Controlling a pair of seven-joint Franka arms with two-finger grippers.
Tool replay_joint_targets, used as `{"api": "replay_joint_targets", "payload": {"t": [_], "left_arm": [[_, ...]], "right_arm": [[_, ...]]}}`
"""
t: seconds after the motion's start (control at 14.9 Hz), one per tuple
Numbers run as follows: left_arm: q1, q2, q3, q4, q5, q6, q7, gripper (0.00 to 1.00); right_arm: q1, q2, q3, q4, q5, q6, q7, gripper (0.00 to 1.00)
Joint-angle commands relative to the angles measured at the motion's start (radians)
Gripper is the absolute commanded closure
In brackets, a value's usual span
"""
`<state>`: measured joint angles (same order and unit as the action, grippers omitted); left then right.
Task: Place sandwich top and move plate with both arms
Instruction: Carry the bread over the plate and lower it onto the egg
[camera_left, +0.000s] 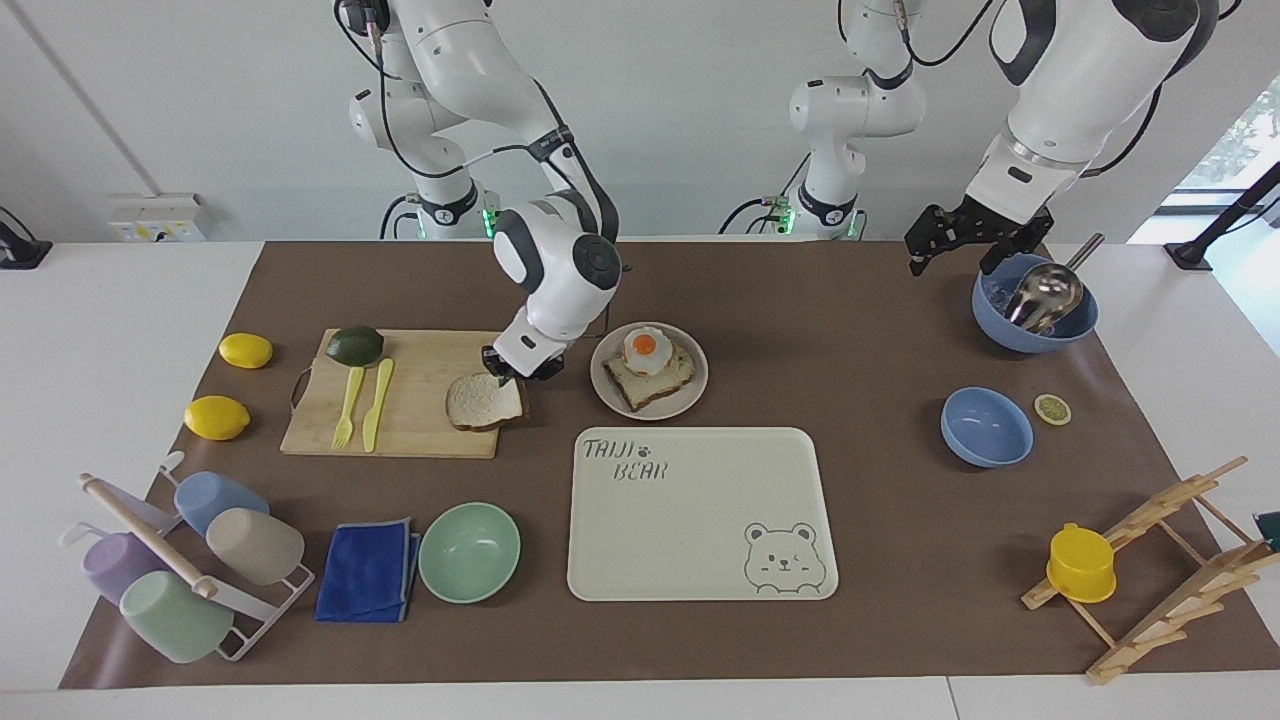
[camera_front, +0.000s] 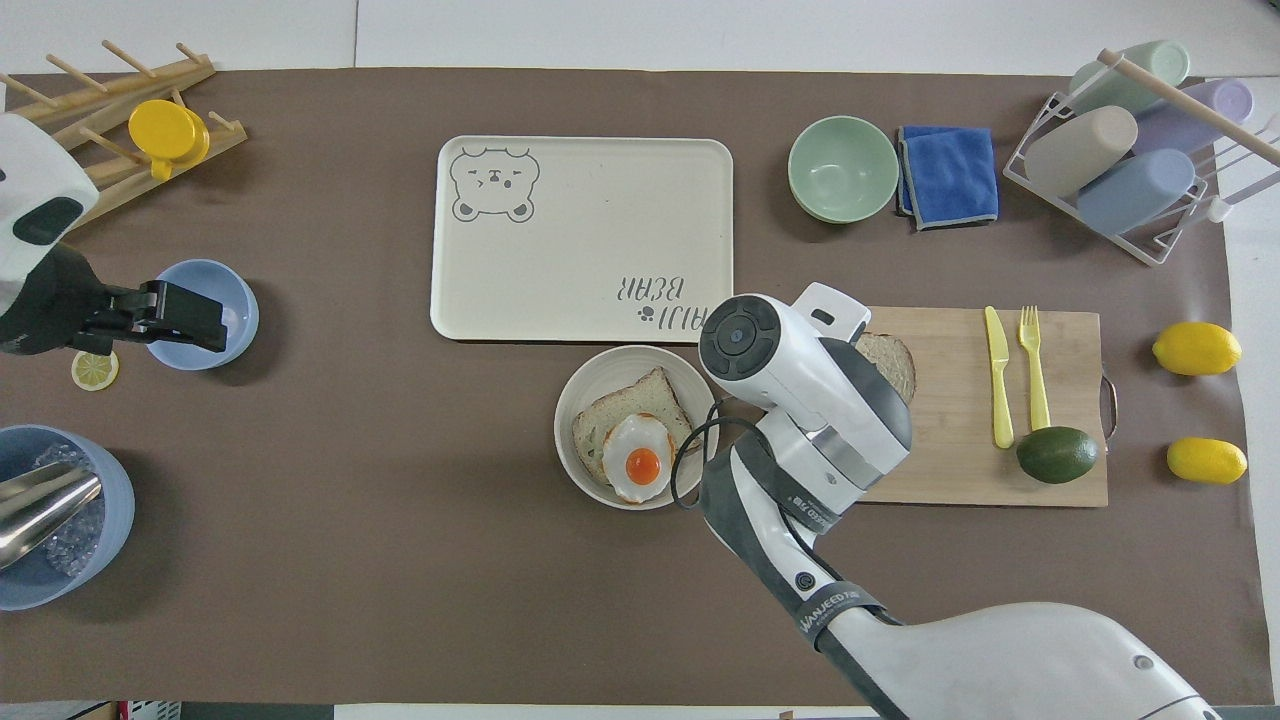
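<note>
On the brown table mat (camera_left: 820, 330), the largest item is the cream bear tray (camera_left: 700, 515), laid just beside the plate (camera_left: 649, 372) and farther from the robots than it. A wooden cutting board (camera_left: 410, 395) is set next to the plate toward the right arm's end of the table; a yellow fork (camera_left: 347, 408), a yellow knife (camera_left: 378, 402) and an avocado (camera_left: 354, 346) are carried on it. The plate is occupied by a browner slice topped with a fried egg (camera_left: 645, 348).

The sandwich top (camera_left: 483, 401) is seen at the board's corner nearest the plate, its gripped edge raised and the rest tilted down onto the wood. It is pinched at that edge by the right gripper (camera_left: 508, 378), whose fingertips are closed on the bread.

The left gripper (camera_left: 962, 240) is held in the air over the mat beside the small empty blue bowl, its jaws spread wide with nothing between them; that arm waits.
</note>
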<state>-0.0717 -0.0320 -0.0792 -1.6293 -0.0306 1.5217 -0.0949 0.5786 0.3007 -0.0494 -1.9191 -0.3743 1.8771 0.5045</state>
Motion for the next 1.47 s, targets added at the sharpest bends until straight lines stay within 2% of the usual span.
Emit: {"api": "replay_joint_targets", "payload": {"t": [0.0, 0.27, 0.54, 0.67, 1.07, 1.2, 1.41], "left_arm": [[0.012, -0.019, -0.008, -0.012, 0.014, -0.006, 0.004, 0.0], [0.012, -0.019, -0.008, -0.011, 0.014, -0.006, 0.004, 0.0], [0.012, -0.019, -0.008, -0.011, 0.014, -0.008, 0.004, 0.0], [0.012, -0.019, -0.008, -0.012, 0.014, -0.008, 0.004, 0.0], [0.012, -0.019, -0.008, -0.012, 0.014, -0.008, 0.004, 0.0], [0.012, -0.019, -0.008, -0.011, 0.014, -0.006, 0.004, 0.0], [0.012, -0.019, -0.008, -0.012, 0.014, -0.008, 0.003, 0.0]], "right_arm": [[0.053, 0.017, 0.026, 0.067, 0.005, -0.044, -0.011, 0.91], [0.112, 0.032, 0.028, 0.132, 0.018, -0.081, 0.0, 0.91], [0.135, 0.043, 0.037, 0.155, 0.071, -0.059, 0.051, 0.9], [0.133, 0.054, 0.078, 0.189, 0.084, -0.056, 0.093, 0.9], [0.181, 0.057, 0.111, 0.236, 0.083, -0.168, 0.169, 0.89], [0.179, 0.066, 0.114, 0.265, 0.092, -0.164, 0.17, 0.88], [0.173, 0.078, 0.114, 0.236, 0.107, -0.115, 0.17, 0.83]]}}
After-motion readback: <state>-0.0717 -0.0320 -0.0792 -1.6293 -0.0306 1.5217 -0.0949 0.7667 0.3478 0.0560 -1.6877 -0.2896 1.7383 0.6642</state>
